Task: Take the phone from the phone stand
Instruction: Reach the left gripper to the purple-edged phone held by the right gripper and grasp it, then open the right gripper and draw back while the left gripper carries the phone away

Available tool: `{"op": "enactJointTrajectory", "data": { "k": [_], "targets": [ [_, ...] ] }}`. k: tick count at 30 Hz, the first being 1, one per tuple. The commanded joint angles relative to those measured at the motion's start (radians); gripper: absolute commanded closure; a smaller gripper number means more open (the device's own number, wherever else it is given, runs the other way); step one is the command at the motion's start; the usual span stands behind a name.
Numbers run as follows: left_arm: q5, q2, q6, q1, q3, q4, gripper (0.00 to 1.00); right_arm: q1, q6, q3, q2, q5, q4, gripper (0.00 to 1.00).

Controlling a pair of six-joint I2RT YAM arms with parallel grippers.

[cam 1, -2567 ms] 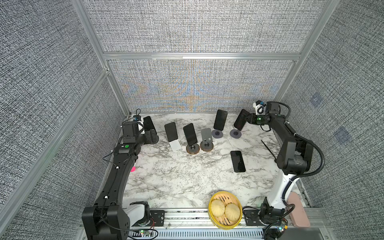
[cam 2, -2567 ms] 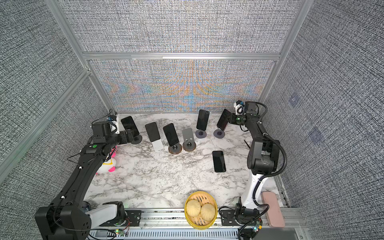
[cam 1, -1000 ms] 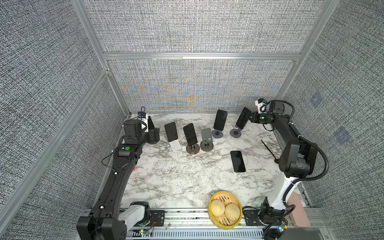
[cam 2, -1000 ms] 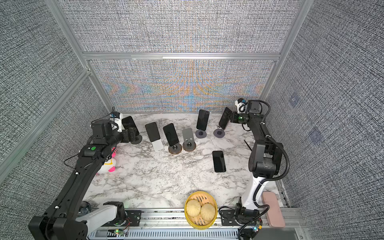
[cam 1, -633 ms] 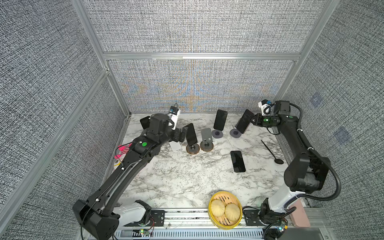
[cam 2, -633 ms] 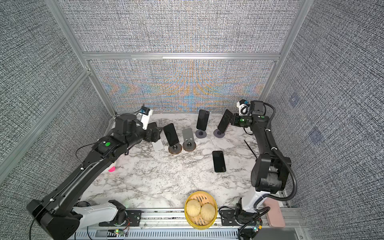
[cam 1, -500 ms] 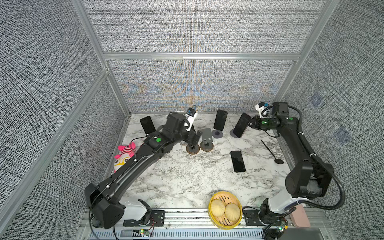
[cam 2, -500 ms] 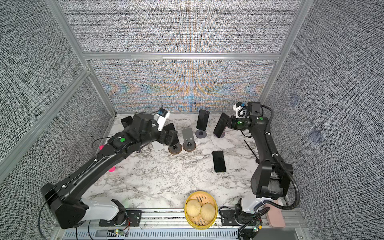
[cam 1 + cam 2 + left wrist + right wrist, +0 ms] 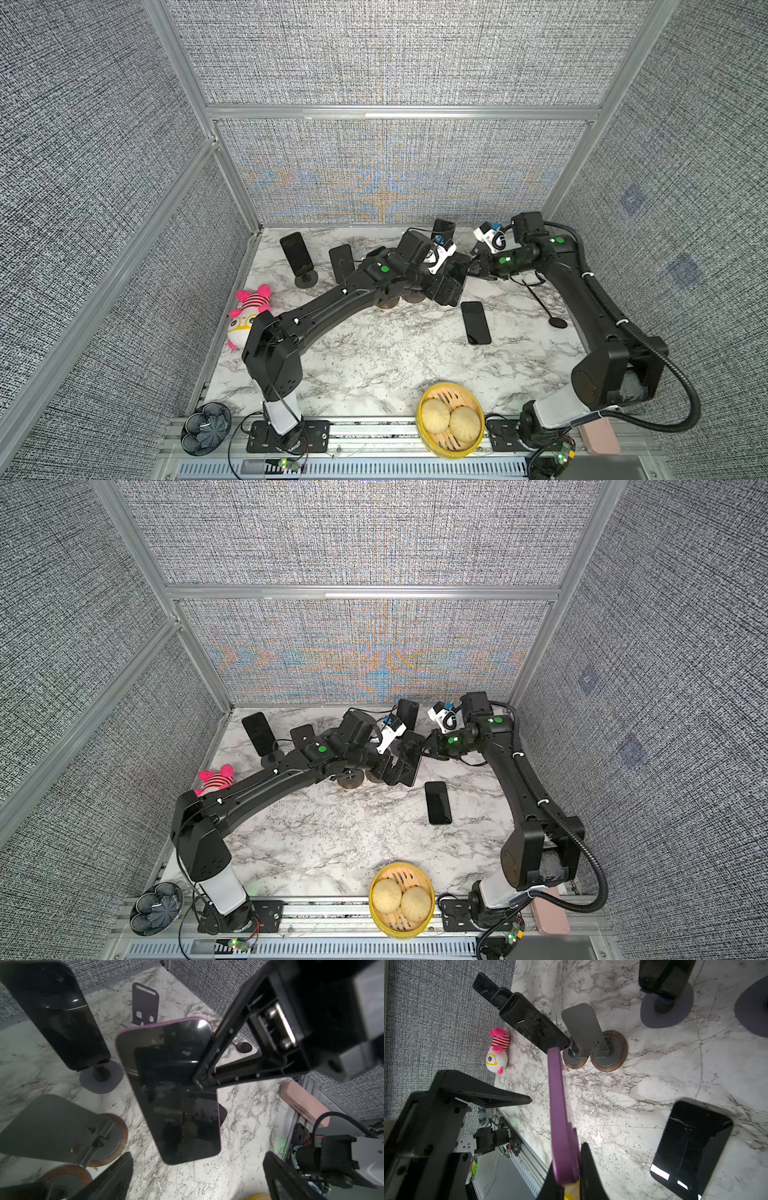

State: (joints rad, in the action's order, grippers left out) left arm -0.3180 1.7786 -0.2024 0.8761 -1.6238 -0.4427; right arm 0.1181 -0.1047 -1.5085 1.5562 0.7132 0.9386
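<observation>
The phone (image 9: pixel 172 1095), black-screened in a purple case, hangs in the air over the marble table. My right gripper (image 9: pixel 569 1178) is shut on its edge, also seen in a top view (image 9: pixel 428 748). In the right wrist view the phone (image 9: pixel 558 1105) shows edge-on. The dark empty phone stand (image 9: pixel 145 1005) stands behind it near the back wall. My left gripper (image 9: pixel 197 1180) is open, its fingers wide apart just short of the phone's free end and touching nothing. In a top view the left gripper (image 9: pixel 449 289) sits mid-table beside the phone (image 9: pixel 411 758).
A black phone (image 9: pixel 476 318) lies flat on the table. Other phones (image 9: pixel 296 257) (image 9: pixel 341 264) (image 9: pixel 442 228) lean on stands along the back. An empty grey stand (image 9: pixel 583 1026) on a wooden base, a plush toy (image 9: pixel 249 309) and a bun steamer (image 9: pixel 451 419) are nearby.
My left arm swung from the far left stand across to the middle and opened fully. My right gripper carried the phone off its stand toward the middle.
</observation>
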Motion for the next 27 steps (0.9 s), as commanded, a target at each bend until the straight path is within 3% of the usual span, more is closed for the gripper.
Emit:
{"op": "enactJointTrajectory", "data": {
  "k": [1,7,14,16,18,19,27],
  "targets": [
    [-0.059,0.036,-0.050,-0.002,-0.027,0.016,0.01,0.011,0.006,-0.001,0.005,0.067,-0.013,1.00],
    [-0.056,0.081,-0.071,-0.002,-0.049,-0.001,0.03,0.014,0.000,-0.008,0.017,0.087,-0.032,1.00],
    [-0.034,0.109,-0.091,-0.002,-0.065,-0.002,0.15,0.018,0.002,-0.005,0.015,0.093,-0.031,1.00],
    [0.001,0.110,-0.099,-0.004,-0.063,-0.008,0.14,0.018,0.003,-0.006,0.013,0.095,-0.029,1.00],
    [0.040,0.104,-0.112,-0.012,-0.054,-0.004,0.02,0.018,0.005,-0.005,0.010,0.095,-0.028,1.00],
    [0.052,0.102,-0.117,-0.014,-0.050,-0.001,0.01,0.017,0.006,-0.007,0.009,0.095,-0.024,1.00],
    [0.062,0.100,-0.131,-0.020,-0.037,0.031,0.03,0.023,0.015,0.000,0.007,0.100,-0.018,1.00]
  ]
}}
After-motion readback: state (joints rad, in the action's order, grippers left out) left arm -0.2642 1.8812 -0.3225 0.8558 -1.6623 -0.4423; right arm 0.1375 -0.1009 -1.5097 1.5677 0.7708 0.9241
